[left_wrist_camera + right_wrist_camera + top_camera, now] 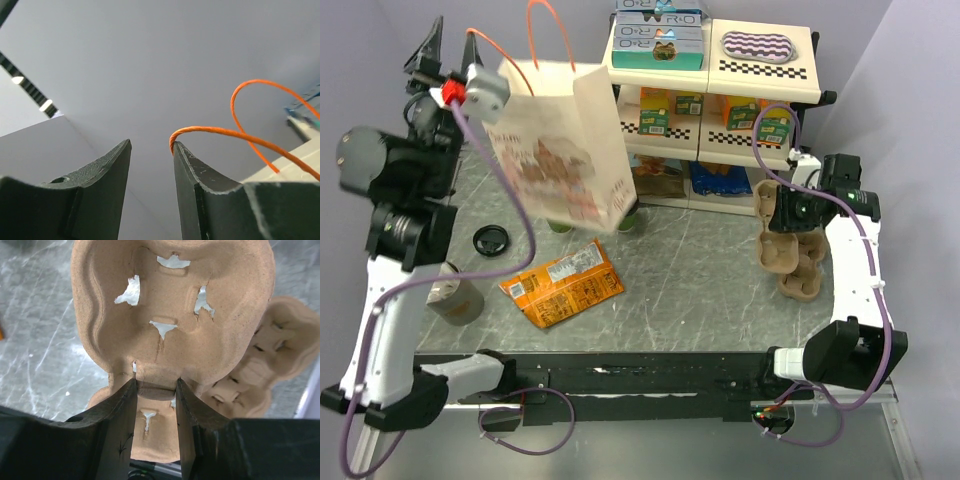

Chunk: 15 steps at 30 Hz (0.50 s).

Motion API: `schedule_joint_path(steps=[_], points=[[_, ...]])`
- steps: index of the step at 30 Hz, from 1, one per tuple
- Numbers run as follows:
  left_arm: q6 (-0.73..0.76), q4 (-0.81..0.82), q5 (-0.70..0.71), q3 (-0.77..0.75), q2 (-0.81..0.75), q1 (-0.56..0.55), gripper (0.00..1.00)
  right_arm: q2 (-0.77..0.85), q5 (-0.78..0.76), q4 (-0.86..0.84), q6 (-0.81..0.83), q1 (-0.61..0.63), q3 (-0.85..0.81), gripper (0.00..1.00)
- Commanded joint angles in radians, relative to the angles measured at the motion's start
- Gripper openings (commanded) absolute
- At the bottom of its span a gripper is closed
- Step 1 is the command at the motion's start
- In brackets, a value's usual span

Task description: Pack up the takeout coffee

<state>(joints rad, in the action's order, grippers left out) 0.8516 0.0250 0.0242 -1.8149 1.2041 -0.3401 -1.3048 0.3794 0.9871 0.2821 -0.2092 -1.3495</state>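
Takeout coffee: the cup cannot be seen whole. Two dark green patches, one (560,224) and another (632,217), peek out under the lower edge of the paper bag, on the table before the shelf. The tops are hidden, so I cannot tell which patch is the lidded cup.
Paper bag (560,140): white with a brown and pink print. It hangs tilted in the air above the green patches.
Bag handles: orange cord. One handle loop (210,131) lies over the tip of one left finger, and the other loop (550,25) stands free.
Left gripper (151,144): raised high with its fingers pointing up. The jaws are parted with nothing between them, and the cord is hooked over one finger, not pinched.
Right gripper (156,385): clamped on a rib of a brown pulp cup carrier (170,305), which it holds up off the table.
Second cup carrier (802,275): lies on the table just below the held one.
Loose black lid (490,240): flat on the table, near the left arm.
Lidless cup (455,300): beside the left arm, near the black lid. Its colour is unclear.
Orange snack packet (560,286): flat on the table (700,290), in front of the bag.
Shelf (720,90): at the far edge, stocked with boxes and packets.
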Motion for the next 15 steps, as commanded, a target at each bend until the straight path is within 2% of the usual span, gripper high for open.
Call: schedule_joint_path(steps=[1, 5, 6, 9, 12, 15], points=[[-0.091, -0.134, -0.095, 0.029, -0.061, -0.028, 0.45, -0.005, -0.043, 0.008, 0.034, -0.012, -0.071, 0.00], [-0.186, -0.252, -0.170, 0.029, -0.090, -0.071, 0.44, -0.005, -0.022, 0.024, 0.031, -0.015, -0.095, 0.00], [-0.239, -0.319, -0.171, 0.005, -0.086, -0.098, 0.44, -0.004, -0.016, 0.024, 0.025, -0.016, -0.097, 0.00], [-0.360, -0.388, -0.207, 0.003, -0.077, -0.122, 0.42, 0.002, 0.032, 0.025, 0.017, -0.018, -0.108, 0.00], [-0.442, -0.358, -0.271, 0.098, -0.110, -0.144, 0.38, -0.005, 0.085, 0.035, 0.012, -0.016, -0.128, 0.00], [-0.493, -0.362, -0.283, 0.124, -0.112, -0.195, 0.36, -0.019, 0.124, 0.042, -0.009, -0.018, -0.149, 0.00]])
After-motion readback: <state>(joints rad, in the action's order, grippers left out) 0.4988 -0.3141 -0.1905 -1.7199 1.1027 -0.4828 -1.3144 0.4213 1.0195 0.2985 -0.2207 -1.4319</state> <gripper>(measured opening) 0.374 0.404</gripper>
